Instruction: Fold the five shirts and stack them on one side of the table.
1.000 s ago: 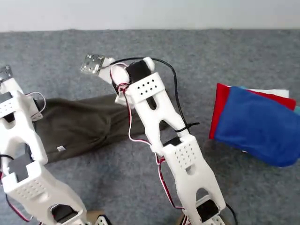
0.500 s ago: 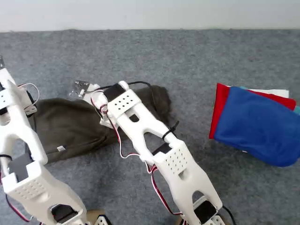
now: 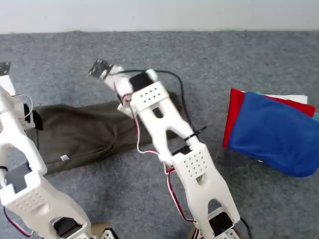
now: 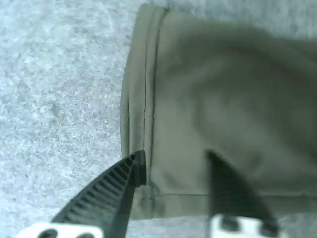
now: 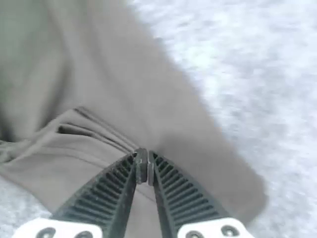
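Lying at 9 o'clock on the table (image 3: 224, 64), the olive shirt (image 3: 84, 132) is sitting under the left end effector (image 4: 174, 157), spread over its hem, and the right end effector (image 5: 143, 156), pressed together.

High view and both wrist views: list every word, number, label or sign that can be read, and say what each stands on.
No text can be read in any view.
Small white tag on the olive shirt: too small to read.
Blue shirt and red shirt in the folded stack: no print shows.
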### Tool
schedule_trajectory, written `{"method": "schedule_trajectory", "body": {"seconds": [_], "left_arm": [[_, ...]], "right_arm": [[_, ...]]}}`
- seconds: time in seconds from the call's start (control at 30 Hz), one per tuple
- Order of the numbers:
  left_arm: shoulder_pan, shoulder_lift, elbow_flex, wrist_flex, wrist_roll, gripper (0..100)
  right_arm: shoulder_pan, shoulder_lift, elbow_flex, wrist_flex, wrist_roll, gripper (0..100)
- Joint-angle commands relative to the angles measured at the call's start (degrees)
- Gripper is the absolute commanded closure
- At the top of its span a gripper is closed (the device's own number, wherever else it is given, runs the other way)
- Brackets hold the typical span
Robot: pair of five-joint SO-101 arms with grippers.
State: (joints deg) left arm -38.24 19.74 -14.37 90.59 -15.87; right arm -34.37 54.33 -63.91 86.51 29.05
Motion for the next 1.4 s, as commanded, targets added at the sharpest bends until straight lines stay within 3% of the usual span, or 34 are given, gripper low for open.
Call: {"method": "schedule_trajectory", "body": {"seconds": [0.0,0.2,0.5,0.8,1.03,1.37], "left_arm": [[-3.08,2.20,-4.09,0.79,-1.58,75],[-8.00,10.29,-9.45,0.53,-0.35,90],[-5.27,23.21,-17.01,2.11,0.97,84],[-5.01,19.34,-25.98,9.76,1.23,84],[-4.66,25.41,-25.01,8.09,1.23,79],[-6.24,38.51,-25.19,2.46,3.16,81]], "right_arm": [[0.92,-3.91,-7.38,3.38,-0.26,99.1],[0.66,-3.91,-13.63,7.08,-0.26,99.1],[0.66,-4.35,-15.47,7.52,-0.18,99.1],[0.84,-4.09,-15.38,7.43,-0.18,99.1],[0.75,-4.18,-15.38,7.43,-0.18,99.1],[0.75,-3.91,-15.30,7.34,-0.18,99.1]]}}
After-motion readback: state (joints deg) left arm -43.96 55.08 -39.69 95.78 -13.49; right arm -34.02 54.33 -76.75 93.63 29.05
